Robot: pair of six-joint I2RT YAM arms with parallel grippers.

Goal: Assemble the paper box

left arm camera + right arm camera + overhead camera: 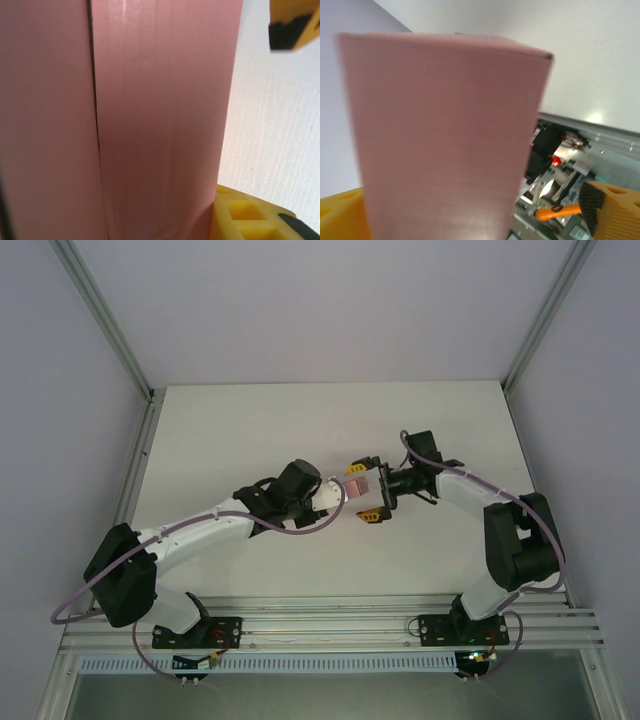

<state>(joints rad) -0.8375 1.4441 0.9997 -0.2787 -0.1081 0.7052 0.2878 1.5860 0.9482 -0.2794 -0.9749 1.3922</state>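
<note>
Paper box (160,100) gripped by left hand (344,493); right hand (365,489) open around it.

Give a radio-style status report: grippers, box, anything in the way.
Left gripper shut on paper box, already folded up. Right gripper open, fingers either side of it. No obstruction seen.

Left arm (200,528), right arm (465,495): white shells, chunky black joints. Purple-grey cable (58,615) loops off each, up from rail (330,625). Black base plates (195,632) bolted on rail, green LED (473,655) just near side of rail. Fingers (615,212) yellow, black pads.
</note>
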